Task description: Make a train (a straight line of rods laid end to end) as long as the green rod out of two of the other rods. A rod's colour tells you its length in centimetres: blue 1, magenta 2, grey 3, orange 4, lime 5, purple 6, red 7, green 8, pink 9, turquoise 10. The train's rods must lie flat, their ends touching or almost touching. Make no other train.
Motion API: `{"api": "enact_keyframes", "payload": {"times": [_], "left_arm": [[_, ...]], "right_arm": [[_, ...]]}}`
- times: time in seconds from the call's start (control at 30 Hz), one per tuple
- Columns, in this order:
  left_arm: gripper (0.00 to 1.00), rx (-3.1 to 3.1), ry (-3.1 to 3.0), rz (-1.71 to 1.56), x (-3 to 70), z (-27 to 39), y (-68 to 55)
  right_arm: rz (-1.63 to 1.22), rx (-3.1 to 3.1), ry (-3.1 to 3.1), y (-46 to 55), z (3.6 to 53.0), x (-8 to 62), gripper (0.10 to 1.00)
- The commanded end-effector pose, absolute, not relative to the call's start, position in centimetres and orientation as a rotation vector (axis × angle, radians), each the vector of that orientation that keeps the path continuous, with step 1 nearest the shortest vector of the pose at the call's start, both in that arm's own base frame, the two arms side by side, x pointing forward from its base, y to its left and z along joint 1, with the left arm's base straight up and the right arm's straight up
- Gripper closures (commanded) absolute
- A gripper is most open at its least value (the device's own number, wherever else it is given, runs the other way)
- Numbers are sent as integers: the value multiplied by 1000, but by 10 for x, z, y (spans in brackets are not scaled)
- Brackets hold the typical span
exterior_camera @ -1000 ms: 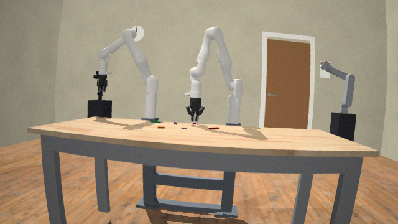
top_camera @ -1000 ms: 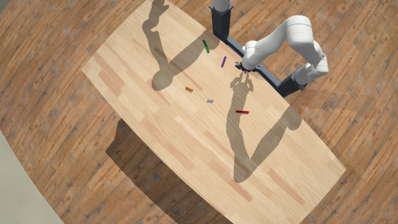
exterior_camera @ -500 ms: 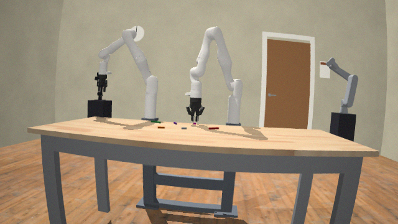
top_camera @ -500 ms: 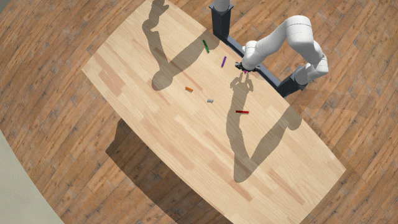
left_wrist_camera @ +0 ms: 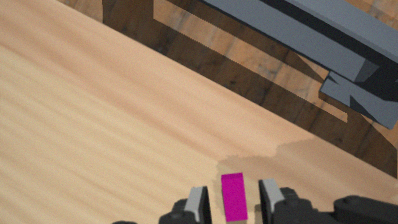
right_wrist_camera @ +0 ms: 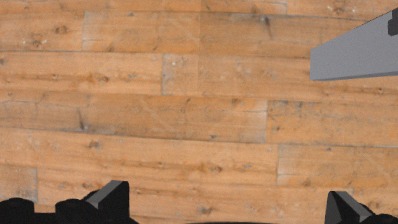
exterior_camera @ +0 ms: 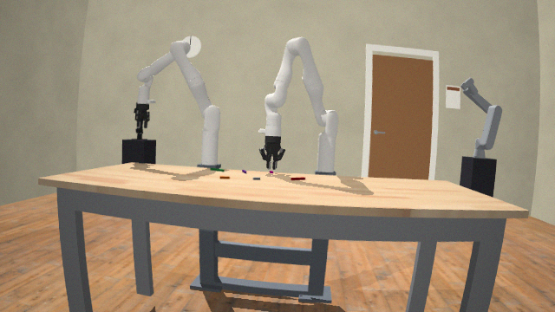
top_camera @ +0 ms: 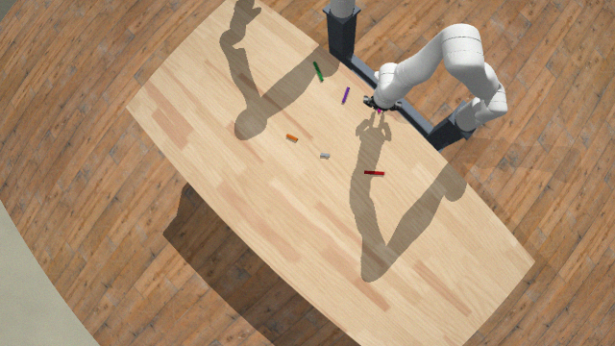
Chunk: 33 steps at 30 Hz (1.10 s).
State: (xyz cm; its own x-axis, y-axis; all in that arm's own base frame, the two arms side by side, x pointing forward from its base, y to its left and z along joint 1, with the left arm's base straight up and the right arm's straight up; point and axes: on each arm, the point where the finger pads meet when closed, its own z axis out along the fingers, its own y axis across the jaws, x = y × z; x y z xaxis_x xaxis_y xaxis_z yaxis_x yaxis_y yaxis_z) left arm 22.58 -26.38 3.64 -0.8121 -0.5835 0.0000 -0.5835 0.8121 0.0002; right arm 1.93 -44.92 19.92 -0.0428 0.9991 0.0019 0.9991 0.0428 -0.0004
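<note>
Bright light throws crisp, long arm shadows over the tabletop [top_camera: 288,202] [exterior_camera: 277,195] [left_wrist_camera: 75,110]; its straight edges bow in the top and exterior views, with faint grain there.
</note>
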Motion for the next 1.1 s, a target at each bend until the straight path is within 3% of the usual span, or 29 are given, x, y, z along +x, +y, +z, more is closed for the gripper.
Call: {"api": "enact_keyframes", "payload": {"times": [0.0,1.07], "left_arm": [[684,963,-2991,2,226,36,-264],[684,963,-2991,2,226,22,-264]], "right_arm": [[0,-2173,-2269,-450,200,19,99],[0,-2173,-2269,-450,200,19,99]]}}
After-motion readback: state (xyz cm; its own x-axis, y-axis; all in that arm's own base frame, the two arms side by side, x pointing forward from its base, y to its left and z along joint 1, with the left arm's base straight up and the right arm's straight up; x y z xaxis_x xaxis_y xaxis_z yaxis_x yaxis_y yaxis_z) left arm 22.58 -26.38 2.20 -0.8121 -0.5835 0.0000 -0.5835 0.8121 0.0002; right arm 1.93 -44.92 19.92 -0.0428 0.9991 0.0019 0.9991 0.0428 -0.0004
